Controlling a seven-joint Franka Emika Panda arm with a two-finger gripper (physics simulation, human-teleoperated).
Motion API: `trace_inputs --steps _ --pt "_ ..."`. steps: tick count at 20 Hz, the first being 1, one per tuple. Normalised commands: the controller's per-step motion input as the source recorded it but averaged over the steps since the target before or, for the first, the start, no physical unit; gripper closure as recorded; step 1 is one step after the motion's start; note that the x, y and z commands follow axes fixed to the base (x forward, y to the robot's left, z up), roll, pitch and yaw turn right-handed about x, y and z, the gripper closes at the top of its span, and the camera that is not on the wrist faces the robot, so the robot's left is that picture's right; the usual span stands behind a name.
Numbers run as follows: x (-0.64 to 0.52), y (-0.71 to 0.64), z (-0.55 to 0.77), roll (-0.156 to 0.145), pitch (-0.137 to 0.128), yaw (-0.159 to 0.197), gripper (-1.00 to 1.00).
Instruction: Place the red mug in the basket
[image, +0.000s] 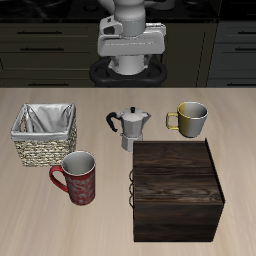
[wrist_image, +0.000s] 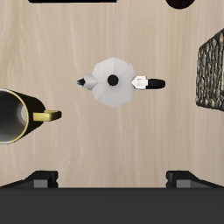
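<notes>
The end effector (image: 130, 52) hangs at the top centre of the exterior frame above the worktop (image: 40, 215), fingers (wrist_image: 42, 178) apart and gripping nothing. Lower left stands the red mug (image: 78, 179), upright, just below the basket (image: 44, 133) at mid left.

The table (image: 235, 140) carries basket (image: 45, 133), red mug (image: 77, 178), moka pot (image: 130, 128), olive mug (image: 189, 118), wooden box (image: 177, 188).
</notes>
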Motion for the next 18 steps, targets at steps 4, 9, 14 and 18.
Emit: trace_inputs --steps 4,9,14,18 --pt "0.34 -0.39 0.29 -0.077 -0.059 0.027 -1.0" --pt "0.32 -0.3 0.21 -0.021 -0.007 0.017 -1.0" --pt "0.4 -0.31 0.15 0.023 0.032 -0.053 -1.0" --pt "0.41 -0.24 0.06 -0.004 0.022 0.005 -1.0"
